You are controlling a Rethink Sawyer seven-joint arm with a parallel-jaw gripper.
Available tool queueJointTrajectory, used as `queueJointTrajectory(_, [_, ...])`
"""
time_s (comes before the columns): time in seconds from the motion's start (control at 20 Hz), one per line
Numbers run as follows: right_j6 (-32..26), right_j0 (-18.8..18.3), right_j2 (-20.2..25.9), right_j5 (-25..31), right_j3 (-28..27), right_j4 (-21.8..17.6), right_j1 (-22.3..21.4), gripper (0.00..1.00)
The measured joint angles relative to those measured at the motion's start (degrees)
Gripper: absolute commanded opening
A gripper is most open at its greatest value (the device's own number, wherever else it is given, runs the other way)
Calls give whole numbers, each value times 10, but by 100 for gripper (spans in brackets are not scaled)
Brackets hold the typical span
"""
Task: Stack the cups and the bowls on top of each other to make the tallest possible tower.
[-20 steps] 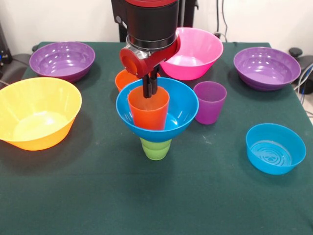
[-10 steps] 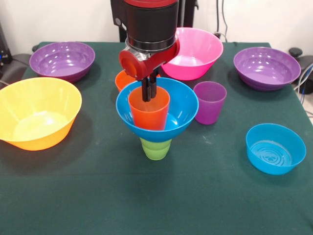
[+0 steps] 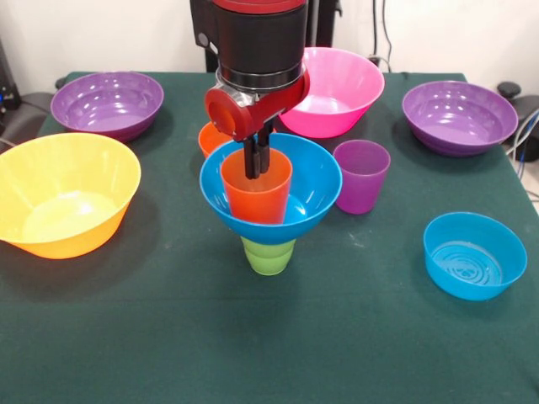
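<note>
Tower part-built on the tabletop (image 3: 278, 353)
The pincer (image 3: 255, 171), closed and empty, hangs inside the orange cup (image 3: 256, 199), nested in the blue bowl (image 3: 313, 187) atop the green cup (image 3: 269, 256) for height.

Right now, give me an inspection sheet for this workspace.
Surface: dark green cloth table.
Job's things: green cup carries medium blue bowl holding orange cup; small orange bowl behind; purple cup, yellow-orange bowl, pink bowl, purple bowls, shallow blue bowl standing apart.
Clutter: nothing seen.
Gripper: gripper at orange cup's mouth, closed.
Cables: wires at right edge.
Surroundings: pale wall.
</note>
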Motion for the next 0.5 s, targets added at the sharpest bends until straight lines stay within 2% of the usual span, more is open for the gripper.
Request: queueJointTrajectory(0.5, [0,0,0,-3,0,0,9,0])
